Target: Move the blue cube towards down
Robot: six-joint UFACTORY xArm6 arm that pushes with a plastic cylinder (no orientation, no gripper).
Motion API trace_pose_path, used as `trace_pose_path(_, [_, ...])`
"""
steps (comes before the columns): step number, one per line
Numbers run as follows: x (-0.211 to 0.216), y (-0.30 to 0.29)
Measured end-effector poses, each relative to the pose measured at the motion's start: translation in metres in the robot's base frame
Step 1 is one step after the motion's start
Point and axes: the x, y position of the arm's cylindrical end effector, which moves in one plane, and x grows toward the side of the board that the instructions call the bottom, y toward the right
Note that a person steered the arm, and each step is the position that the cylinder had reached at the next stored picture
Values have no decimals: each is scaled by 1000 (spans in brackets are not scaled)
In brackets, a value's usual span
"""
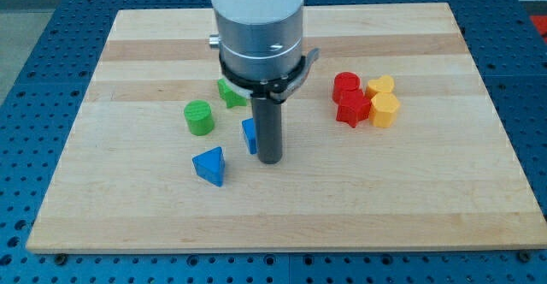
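Observation:
The blue cube [249, 136] sits on the wooden board [282, 207] near the middle, mostly hidden behind my dark rod. My tip [270, 159] rests on the board right against the cube's right side, slightly below it. A blue triangular block [210, 165] lies to the lower left of the cube.
A green cylinder [199, 117] stands left of the cube. A green block [231, 93] lies above it, partly hidden by the arm. At the view's right, a red cylinder [346, 85], a red block [353, 109] and two yellow blocks [380, 85] [385, 109] cluster together.

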Motion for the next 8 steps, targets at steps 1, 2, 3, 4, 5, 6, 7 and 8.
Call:
trace_pose_path(1, [-12,19])
trace_pose_path(2, [-30,36])
trace_pose_path(3, [-55,28])
trace_pose_path(4, [-68,-1])
trace_pose_path(5, [-60,-28])
trace_pose_path(6, [-36,-35])
trace_pose_path(7, [-23,-35])
trace_pose_path(8, [-15,-35])
